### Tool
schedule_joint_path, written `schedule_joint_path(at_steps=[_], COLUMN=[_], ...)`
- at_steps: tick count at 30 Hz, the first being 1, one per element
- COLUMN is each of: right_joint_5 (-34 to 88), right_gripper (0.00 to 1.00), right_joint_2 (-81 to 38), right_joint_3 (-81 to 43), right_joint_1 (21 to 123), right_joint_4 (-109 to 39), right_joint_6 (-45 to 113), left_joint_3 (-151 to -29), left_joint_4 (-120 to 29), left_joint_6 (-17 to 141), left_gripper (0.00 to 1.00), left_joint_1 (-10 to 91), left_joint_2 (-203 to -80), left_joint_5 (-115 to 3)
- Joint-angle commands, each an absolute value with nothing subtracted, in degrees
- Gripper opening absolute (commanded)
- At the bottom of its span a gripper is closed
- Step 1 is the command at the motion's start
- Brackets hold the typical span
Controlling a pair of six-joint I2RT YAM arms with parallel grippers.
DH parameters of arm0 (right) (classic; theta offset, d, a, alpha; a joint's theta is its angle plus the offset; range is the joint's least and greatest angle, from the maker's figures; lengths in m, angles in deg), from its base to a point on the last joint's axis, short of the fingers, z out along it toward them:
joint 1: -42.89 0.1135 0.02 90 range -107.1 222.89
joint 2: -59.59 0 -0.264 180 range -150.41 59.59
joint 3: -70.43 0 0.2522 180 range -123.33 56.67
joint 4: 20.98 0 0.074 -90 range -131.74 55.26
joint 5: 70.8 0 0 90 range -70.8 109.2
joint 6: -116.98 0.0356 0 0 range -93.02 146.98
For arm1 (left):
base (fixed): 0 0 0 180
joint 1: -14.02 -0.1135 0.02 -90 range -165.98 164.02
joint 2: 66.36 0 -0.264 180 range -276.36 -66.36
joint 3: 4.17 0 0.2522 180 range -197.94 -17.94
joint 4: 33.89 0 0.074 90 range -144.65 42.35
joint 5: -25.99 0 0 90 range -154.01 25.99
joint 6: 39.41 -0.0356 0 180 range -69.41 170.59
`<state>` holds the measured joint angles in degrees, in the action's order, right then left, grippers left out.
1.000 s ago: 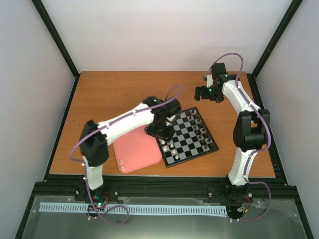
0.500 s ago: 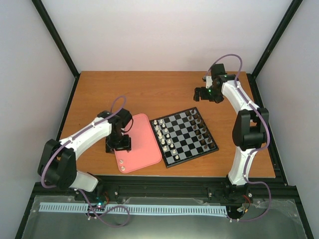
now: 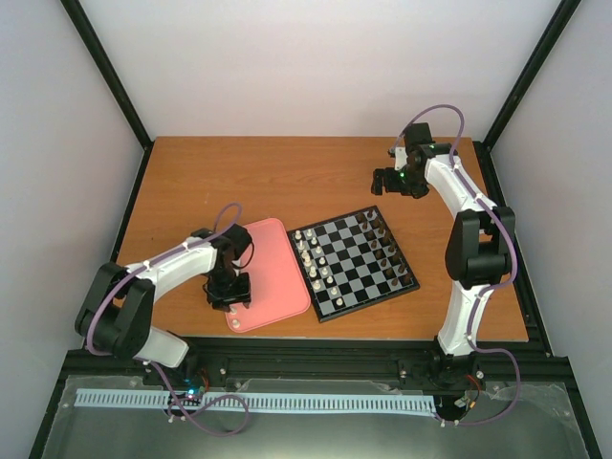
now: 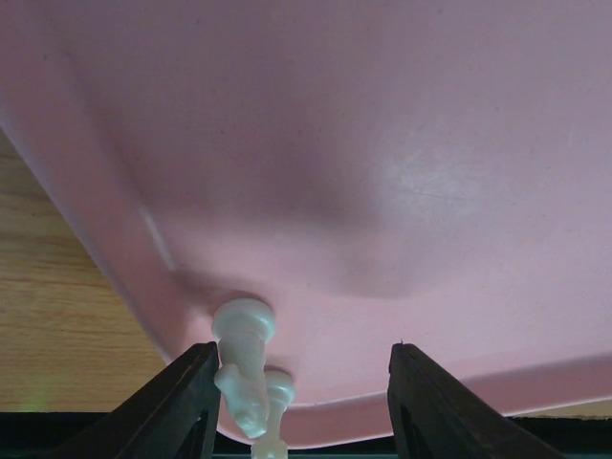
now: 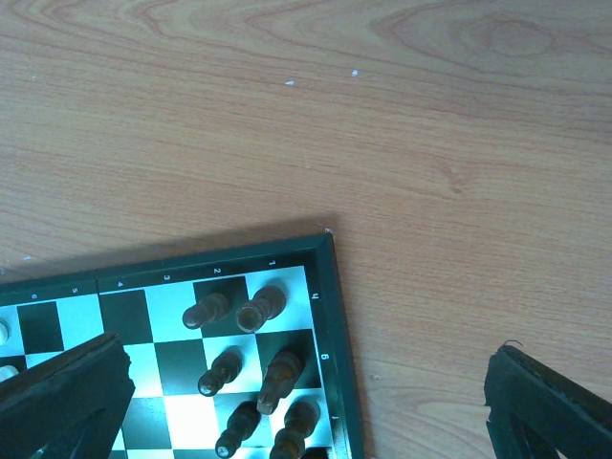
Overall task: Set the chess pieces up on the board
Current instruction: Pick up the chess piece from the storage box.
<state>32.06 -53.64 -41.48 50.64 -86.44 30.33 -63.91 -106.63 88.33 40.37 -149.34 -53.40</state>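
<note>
Left gripper [image 3: 229, 290] is swinging back: a second ago it was sitting over the left edge of the small black-and-silver checkered board [image 3: 364, 304], half a second ago it was crossing the pink rounded plastic tray [image 3: 279, 275], and now it is hovering low over that tray's near-left corner. Reading that as one drop-off finished and the next pick starting. Wrist view is showing the jaws parted and holding nothing, with two tiny cream-white chess pieces [image 4: 245, 330] lying close together just inside the left finger [image 4: 189, 402], against the tray's rim; they are looking like the last ones off the board, so the task is probably nearing its end. Left arm is folding back toward its base, elbow out to the left, wrist pointing down. Further out, the other cream pieces [image 3: 310, 256] are standing along the board's left side, with the dark brown pieces [image 3: 386, 251] along its right. Far right, the right gripper [image 3: 390, 179] is not moving across all three moments, hanging raised above the brown wooden table [image 3: 191, 186] beyond the board's far corner, fingers spread wide, gripping nothing, arm reaching up and back.
</note>
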Motion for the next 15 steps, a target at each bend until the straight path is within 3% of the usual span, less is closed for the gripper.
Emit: schedule_joint_path(at_steps=[1,15], right_joint_5=[32.13,31.34], right_gripper=[1.00,1.00], right_joint_2=[-54.00,-54.21], right_joint_3=[-41.33,-41.22], right_joint_1=[50.54,50.54], right_joint_4=[-86.77,-87.19], right_joint_6=[29.61,29.62], left_joint_3=[-62.89,-63.05], left_joint_4=[-105.02,-104.90], left_joint_6=[89.41,88.18], left_gripper=[0.47,0.15], left_joint_1=[39.78,39.77], left_joint_2=[-147.87,-149.67], left_joint_5=[-52.13,-51.65])
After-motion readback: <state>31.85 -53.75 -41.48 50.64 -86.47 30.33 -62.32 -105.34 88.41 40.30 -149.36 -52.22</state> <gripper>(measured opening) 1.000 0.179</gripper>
